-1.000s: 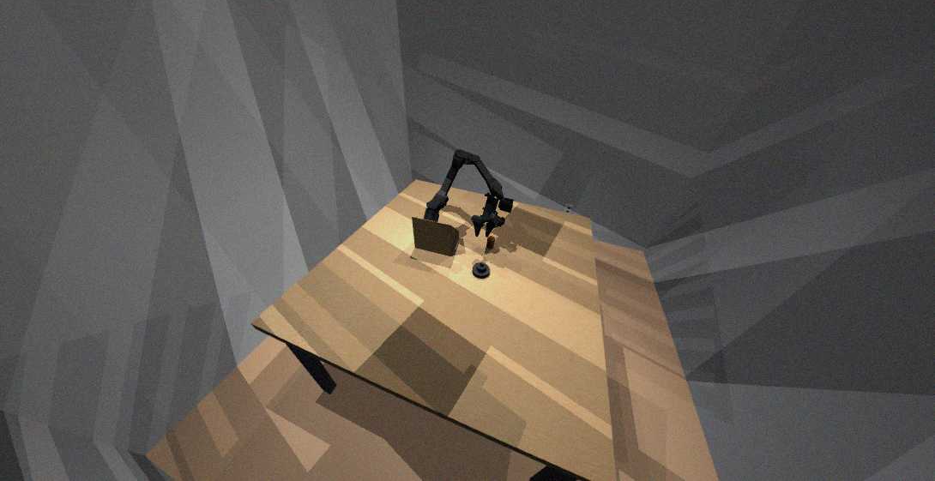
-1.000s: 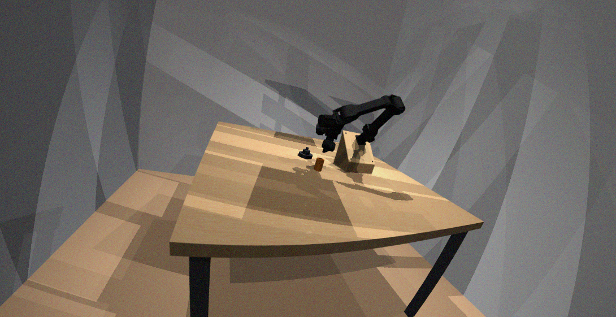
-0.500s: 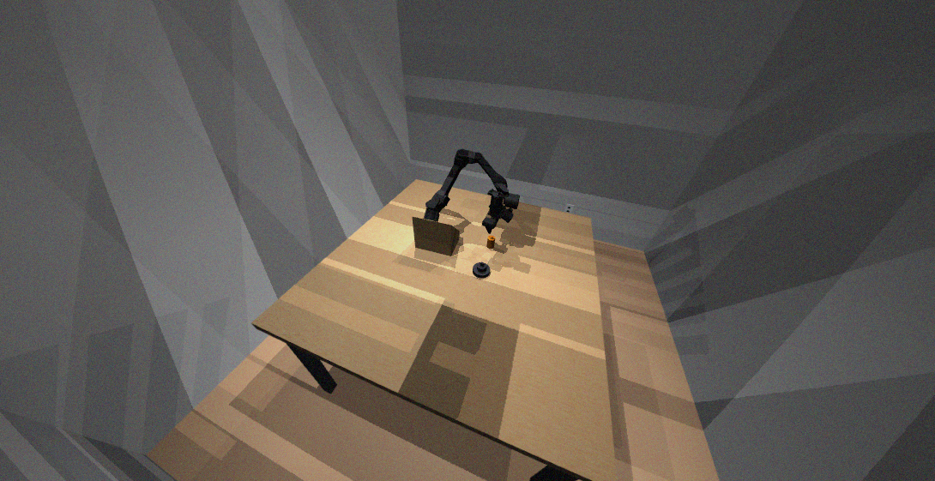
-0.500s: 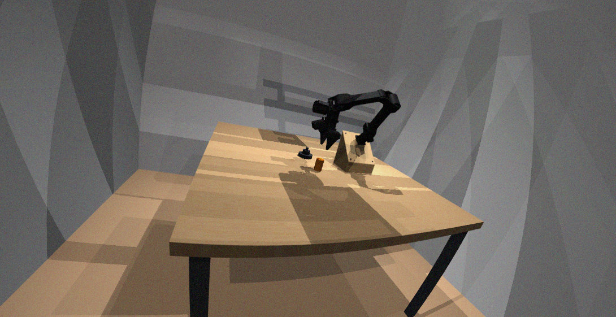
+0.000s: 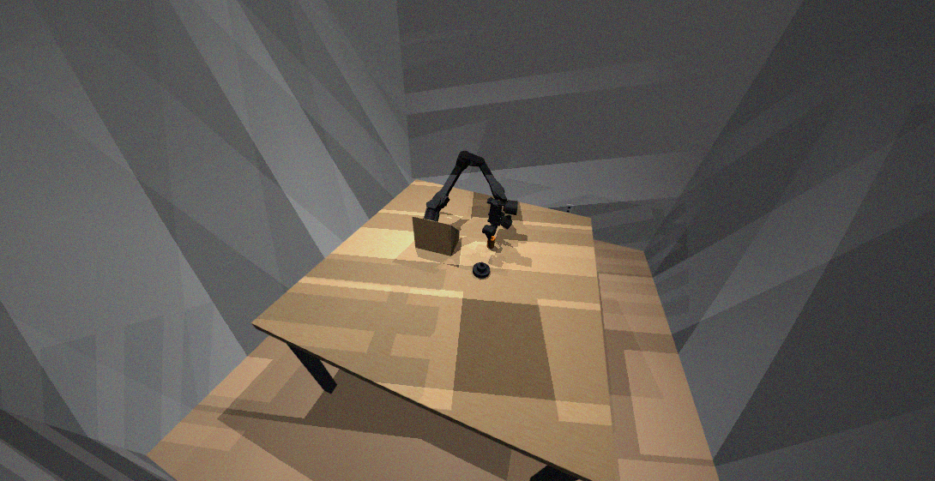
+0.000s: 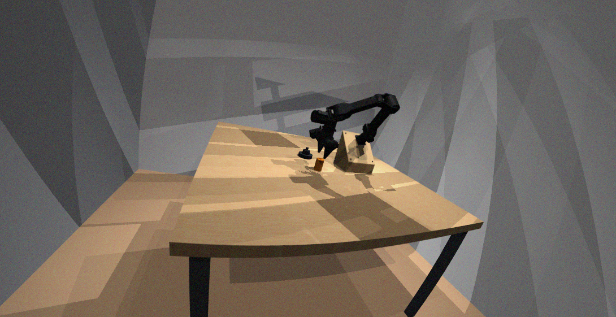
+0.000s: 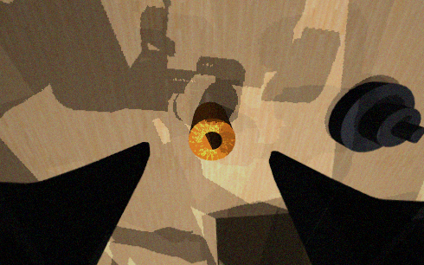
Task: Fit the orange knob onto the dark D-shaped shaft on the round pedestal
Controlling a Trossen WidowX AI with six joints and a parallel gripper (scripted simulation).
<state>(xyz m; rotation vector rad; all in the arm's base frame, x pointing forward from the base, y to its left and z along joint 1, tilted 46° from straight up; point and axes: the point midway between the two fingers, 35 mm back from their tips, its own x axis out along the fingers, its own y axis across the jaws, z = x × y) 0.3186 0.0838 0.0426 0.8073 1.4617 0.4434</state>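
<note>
The orange knob stands upright on the table; in the wrist view its top shows a dark hole with a flat side. My gripper is open and empty, pointing down just above the knob. In the wrist view the knob appears between the two fingertips, with space on both sides. The dark round pedestal stands apart from the knob, to the right in the wrist view. Its shaft sticks up bare; its flat side cannot be made out.
A wooden wedge-shaped block stands beside the arm's base, and part of it shows at the bottom of the wrist view. The table carries everything. Patchy light and arm shadows fall across it.
</note>
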